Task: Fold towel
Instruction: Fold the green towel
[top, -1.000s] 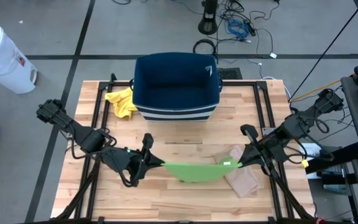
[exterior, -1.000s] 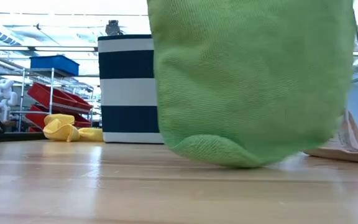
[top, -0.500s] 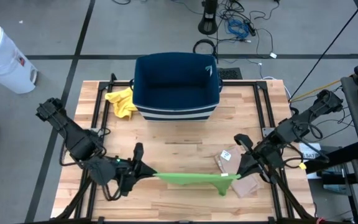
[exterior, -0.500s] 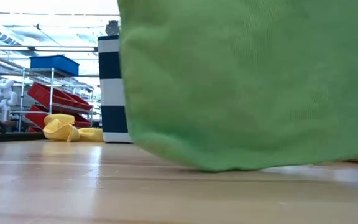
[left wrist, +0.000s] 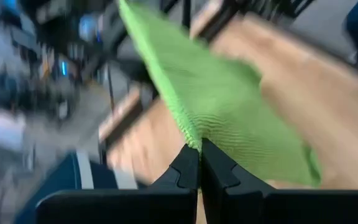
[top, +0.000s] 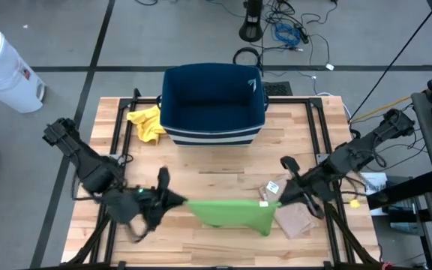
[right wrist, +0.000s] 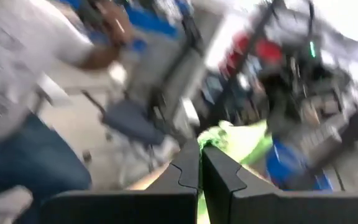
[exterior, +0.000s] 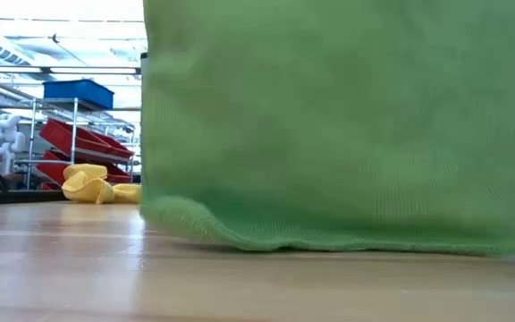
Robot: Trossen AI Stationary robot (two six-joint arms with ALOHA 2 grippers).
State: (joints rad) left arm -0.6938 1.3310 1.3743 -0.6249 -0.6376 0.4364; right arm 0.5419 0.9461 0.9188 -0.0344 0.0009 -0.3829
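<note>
Stretched between the two arms, the green towel [top: 231, 212] now hangs lower and wider across the lower middle of the high view than half a second ago, when it was a thin taut band; its right corner droops toward the frame's bottom. In the low view its cloth [exterior: 347, 125] fills most of the frame, reaching further left than before, with the hem just above the wooden table [top: 216, 161].

At lower left, the left gripper [top: 172, 199] is clamped on the towel's left corner, jaws closed on the cloth, and has shifted slightly left. At lower right, the right gripper [top: 276, 199] pinches the towel's right corner with closed jaws, a little lower than before.

Just right of the towel lie tan cloths [top: 291, 217]. A navy striped basket [top: 214, 105] sits at upper middle, unmoved, with a yellow cloth [top: 147, 124] to its left. A white bin [top: 2, 67] stands off the table, upper left.
</note>
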